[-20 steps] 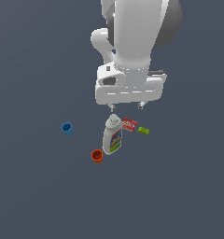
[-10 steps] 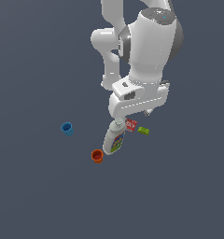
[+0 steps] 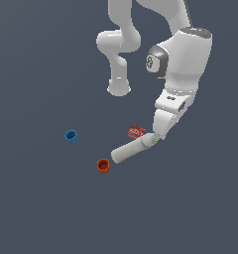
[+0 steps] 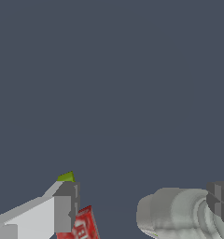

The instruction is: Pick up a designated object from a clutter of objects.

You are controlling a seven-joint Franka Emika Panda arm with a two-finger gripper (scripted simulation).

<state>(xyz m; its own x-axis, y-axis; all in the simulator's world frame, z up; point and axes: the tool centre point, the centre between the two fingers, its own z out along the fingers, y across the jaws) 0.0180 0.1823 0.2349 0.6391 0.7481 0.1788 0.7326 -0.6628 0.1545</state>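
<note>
While claw (image 4: 142,205) hangs low in clutter, fingers spread, nothing pinched: step judged approach, off target.
Green block (image 4: 66,177): sliver only, past one fingertip, near red box (image 3: 136,131); hidden in exterior view.
Heading, long axis: cannot tell.
Bottle (image 3: 133,149) on side, axis 8-to-2 o'clock, neck between fingers.
Next: recentre over block, clear of bottle.

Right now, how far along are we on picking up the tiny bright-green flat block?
Done: the gripper is down among the objects. In hand: nothing; its fingers stand apart, and the tiny bright-green flat block only peeks past one finger, ungrasped. The white plastic bottle lies on its side by the gripper. Left: centre on the block, close, lift.
</note>
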